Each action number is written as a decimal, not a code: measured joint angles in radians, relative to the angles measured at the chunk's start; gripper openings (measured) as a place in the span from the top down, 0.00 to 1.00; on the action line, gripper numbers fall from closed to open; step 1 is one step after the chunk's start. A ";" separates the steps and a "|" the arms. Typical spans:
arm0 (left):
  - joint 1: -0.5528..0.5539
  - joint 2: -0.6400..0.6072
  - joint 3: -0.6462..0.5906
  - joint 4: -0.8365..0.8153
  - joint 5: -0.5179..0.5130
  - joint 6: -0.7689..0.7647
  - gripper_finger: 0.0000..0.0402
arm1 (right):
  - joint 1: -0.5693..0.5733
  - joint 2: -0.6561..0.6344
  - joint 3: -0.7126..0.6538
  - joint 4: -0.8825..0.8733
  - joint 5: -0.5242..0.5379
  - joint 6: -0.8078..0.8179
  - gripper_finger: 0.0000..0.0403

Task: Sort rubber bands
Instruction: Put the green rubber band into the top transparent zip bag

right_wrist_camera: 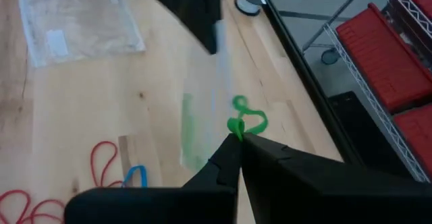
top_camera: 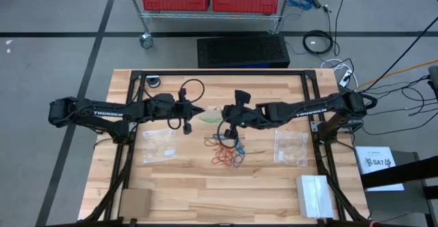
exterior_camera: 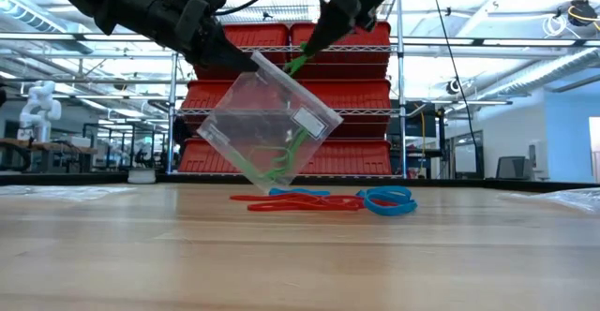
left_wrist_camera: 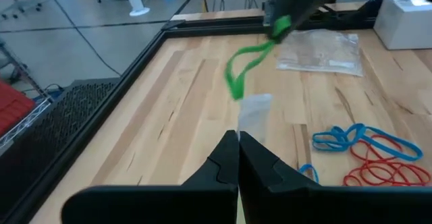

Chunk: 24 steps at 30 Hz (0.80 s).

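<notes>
Left claw [exterior_camera: 246, 60] pinched a clear zip bag [exterior_camera: 270, 122] aloft over mid-table [top_camera: 205, 186]. Right claw [exterior_camera: 309, 53] was clamped on a green rubber band [exterior_camera: 298, 63] at the bag's mouth. Red and blue rubber bands [exterior_camera: 323, 199] lay heaped on the table below.

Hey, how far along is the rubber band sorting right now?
Early on. Green bands already sit in the clear bag held up by the left gripper. The right gripper is feeding another green band in. Blue bands and red bands lie unsorted on the table.
</notes>
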 joint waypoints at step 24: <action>0.000 0.000 0.000 0.026 -0.068 -0.049 1.00 | -0.019 0.000 0.000 -0.072 -0.015 0.114 1.00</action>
